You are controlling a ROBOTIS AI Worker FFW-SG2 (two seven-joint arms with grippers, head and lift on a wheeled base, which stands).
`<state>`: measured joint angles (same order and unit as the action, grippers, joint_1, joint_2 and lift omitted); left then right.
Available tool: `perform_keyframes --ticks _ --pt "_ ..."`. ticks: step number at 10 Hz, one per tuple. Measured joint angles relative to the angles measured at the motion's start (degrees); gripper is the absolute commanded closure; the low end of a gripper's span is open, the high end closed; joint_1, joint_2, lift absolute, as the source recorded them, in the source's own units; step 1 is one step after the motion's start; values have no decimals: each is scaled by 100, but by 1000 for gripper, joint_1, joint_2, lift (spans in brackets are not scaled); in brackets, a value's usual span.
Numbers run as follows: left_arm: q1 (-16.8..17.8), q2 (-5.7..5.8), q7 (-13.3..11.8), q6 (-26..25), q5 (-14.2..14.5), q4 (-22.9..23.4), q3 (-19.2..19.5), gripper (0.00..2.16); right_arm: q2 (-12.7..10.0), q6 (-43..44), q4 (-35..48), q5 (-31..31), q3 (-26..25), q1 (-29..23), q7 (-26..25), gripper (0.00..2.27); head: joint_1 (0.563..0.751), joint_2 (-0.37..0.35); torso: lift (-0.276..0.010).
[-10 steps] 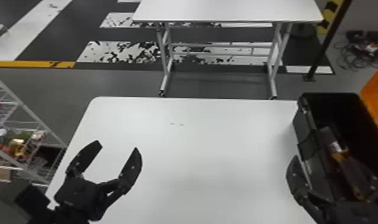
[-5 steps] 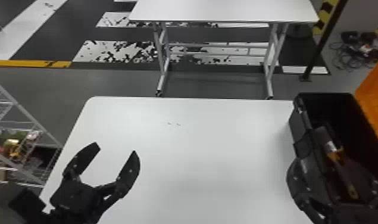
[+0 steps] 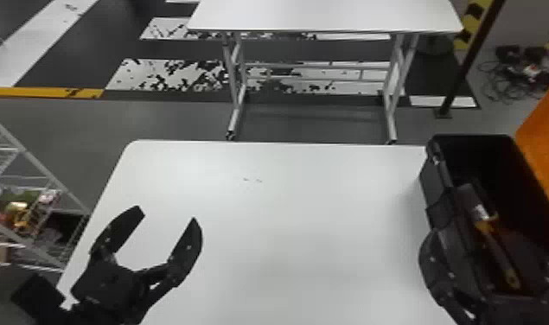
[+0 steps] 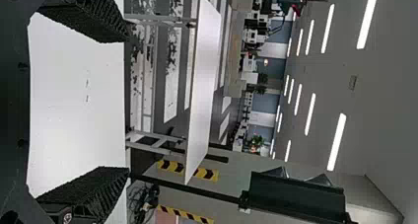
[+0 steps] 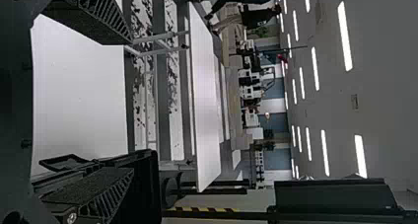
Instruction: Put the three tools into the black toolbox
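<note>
White table (image 3: 286, 216) — open black toolbox (image 3: 433, 186) on it, right side.

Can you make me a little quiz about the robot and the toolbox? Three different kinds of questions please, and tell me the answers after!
1. True or false: the fingers of the left end effector are spread open with nothing between them.
2. Pick one. The tool with yellow on it is:
a) on the floor
b) on the far table
c) in the black toolbox
3. Which end effector is closer to the toolbox, the robot's left or its right?

Key:
1. True
2. c
3. The right end effector
</note>
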<state>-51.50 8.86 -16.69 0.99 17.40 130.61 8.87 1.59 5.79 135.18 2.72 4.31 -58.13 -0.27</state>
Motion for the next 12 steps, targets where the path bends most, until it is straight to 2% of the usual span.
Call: perform_keyframes --ticks 7,12 --pt "-174 -15 8 474 -5 18 -34 80 8 286 -18 -8 12 -71 -7 83 695 77 -51" --pt "-220 -44 8 502 -8 15 -25 83 39 285 -56 -112 95 -85 -8 87 695 94 -51"
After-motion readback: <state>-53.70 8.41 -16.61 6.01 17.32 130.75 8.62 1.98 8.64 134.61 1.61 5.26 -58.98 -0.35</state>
